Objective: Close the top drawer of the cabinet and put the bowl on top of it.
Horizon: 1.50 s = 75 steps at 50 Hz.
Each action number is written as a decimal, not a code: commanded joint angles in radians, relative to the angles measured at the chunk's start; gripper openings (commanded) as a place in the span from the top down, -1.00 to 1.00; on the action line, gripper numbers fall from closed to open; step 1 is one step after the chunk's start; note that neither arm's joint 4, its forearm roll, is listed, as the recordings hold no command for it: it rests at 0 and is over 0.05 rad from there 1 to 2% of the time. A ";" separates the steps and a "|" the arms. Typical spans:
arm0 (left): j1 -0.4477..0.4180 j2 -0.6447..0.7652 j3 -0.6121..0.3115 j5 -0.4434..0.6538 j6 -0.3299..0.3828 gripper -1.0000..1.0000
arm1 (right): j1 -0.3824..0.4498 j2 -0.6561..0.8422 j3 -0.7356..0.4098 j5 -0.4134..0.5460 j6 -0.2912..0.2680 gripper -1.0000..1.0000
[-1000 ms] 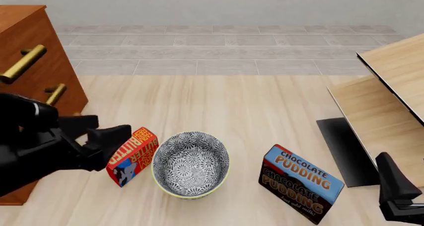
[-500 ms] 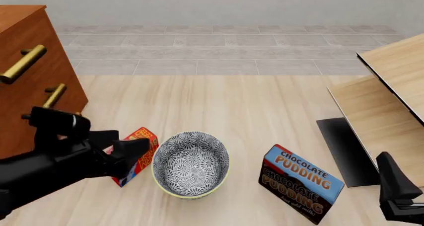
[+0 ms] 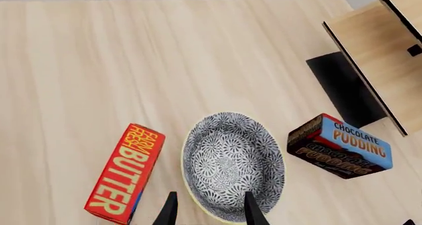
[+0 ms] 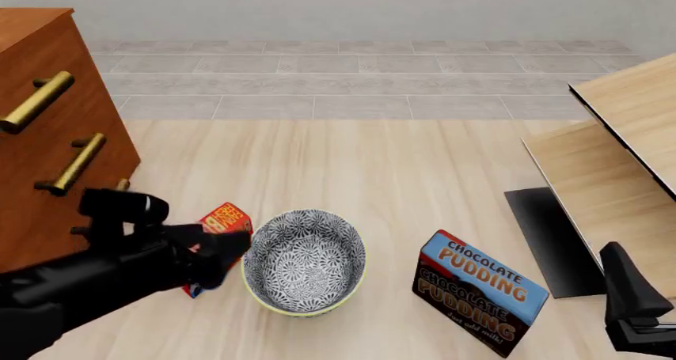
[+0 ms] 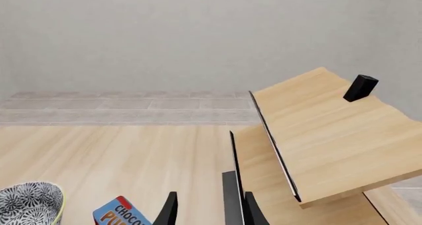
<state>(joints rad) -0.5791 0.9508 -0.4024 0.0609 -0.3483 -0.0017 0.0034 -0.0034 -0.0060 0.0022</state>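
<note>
Pale wood tabletop, lower centre | patterned bowl (image 4: 304,260) looks rigid, smooth, likely slippery; take by near rim | left gripper (image 3: 206,211) spread astride it | right gripper (image 5: 206,208) parted, empty.

Light wood table (image 4: 349,154), bowl (image 4: 304,261), butter box (image 3: 125,173), chocolate pudding box (image 4: 480,293), cabinet (image 4: 43,138) at left

One bowl (image 4: 304,261), one butter box (image 4: 217,245), one chocolate pudding box (image 4: 479,292) counted. One cabinet (image 4: 43,130); three brass handles (image 4: 37,101) seen. Two grippers noted.
</note>
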 commanded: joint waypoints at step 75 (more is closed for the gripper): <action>-0.033 0.395 0.093 -0.361 -0.150 -1.00 | -0.008 -0.002 -0.002 -0.004 0.003 -1.00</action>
<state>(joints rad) -0.6103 1.3120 -0.3111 -0.2741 -0.4899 -0.0083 0.0018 -0.0046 -0.0092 0.0037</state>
